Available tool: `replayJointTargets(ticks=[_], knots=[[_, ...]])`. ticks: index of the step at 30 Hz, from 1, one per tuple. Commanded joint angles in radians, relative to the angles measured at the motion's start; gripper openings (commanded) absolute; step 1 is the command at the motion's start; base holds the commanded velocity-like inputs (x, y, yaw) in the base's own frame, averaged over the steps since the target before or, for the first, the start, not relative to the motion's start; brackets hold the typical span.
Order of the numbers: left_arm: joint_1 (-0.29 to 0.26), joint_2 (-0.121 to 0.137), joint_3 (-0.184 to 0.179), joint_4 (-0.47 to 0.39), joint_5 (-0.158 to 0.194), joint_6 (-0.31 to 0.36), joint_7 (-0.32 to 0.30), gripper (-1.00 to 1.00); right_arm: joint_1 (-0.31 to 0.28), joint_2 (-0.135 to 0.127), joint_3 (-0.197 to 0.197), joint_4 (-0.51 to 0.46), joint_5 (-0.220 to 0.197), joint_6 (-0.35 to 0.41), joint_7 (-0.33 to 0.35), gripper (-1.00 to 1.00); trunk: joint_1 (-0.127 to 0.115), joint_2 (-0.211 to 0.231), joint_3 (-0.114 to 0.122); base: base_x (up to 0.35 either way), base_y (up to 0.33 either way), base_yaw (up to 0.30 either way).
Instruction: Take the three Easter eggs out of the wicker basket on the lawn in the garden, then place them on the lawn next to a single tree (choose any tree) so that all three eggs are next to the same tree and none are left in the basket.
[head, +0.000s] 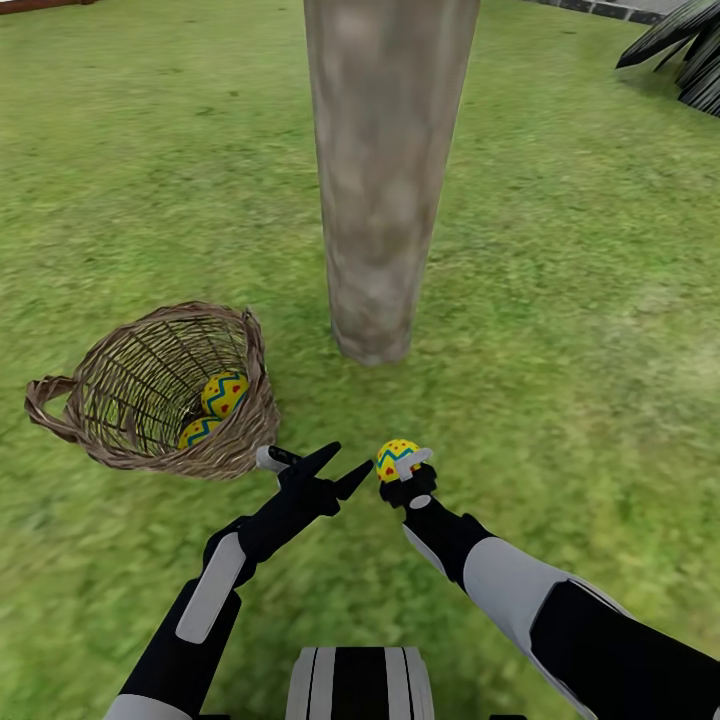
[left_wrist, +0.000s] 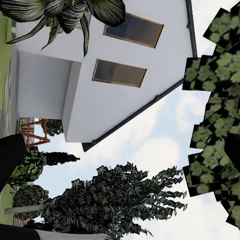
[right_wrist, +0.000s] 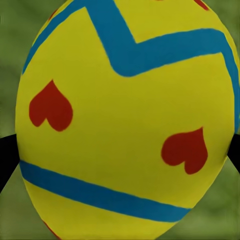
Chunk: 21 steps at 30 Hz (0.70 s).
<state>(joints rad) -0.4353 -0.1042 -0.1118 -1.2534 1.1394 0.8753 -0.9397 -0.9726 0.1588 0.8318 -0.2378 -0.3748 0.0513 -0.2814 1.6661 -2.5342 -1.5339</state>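
While my right gripper (head: 403, 470) is clamped on one egg (head: 396, 456), low over the lawn (head: 560, 350) near the tree (head: 385, 180), I judge it light, hard and slippery (a curved shell can squirt from the pads), so gripping across the widest middle seems best. Two eggs (head: 224, 393) lie in the basket (head: 150, 400), which stands upright with its mouth up. My left gripper (head: 345, 468) is spread, holding nothing, just beside the rim. Open grass rings the trunk; the weave could snag fingers.
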Motion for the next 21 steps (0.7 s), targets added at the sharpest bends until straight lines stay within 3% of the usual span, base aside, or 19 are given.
replayJointTargets(ticks=[1,2,3,11,21], knots=[[0.000,0.000,0.000,0.000,0.003,0.005,-0.001,1.00,0.000,-0.001,0.006,0.000,-0.021,0.008,-0.007,-1.00,0.000,0.000,-0.001,0.000,0.000,0.000],[0.000,0.000,0.000,0.000,0.003,0.005,-0.001,1.00,0.000,0.000,0.006,0.000,-0.022,0.009,-0.007,-1.00,0.000,0.000,-0.001,0.000,0.000,0.000],[0.000,0.000,0.000,0.000,0.003,0.005,-0.001,1.00,0.000,0.000,0.006,0.001,-0.022,0.010,-0.007,1.00,0.000,0.000,-0.001,0.000,0.000,0.000],[0.000,0.000,0.000,0.002,0.003,0.004,-0.001,1.00,0.000,-0.001,0.006,0.000,-0.022,0.011,-0.007,1.00,0.000,0.000,-0.001,0.000,0.000,0.000],[0.000,-0.002,0.000,0.001,0.003,0.004,-0.001,1.00,0.000,-0.001,0.006,0.000,-0.022,0.010,-0.007,1.00,-0.004,0.002,0.038,0.000,0.000,0.000]])
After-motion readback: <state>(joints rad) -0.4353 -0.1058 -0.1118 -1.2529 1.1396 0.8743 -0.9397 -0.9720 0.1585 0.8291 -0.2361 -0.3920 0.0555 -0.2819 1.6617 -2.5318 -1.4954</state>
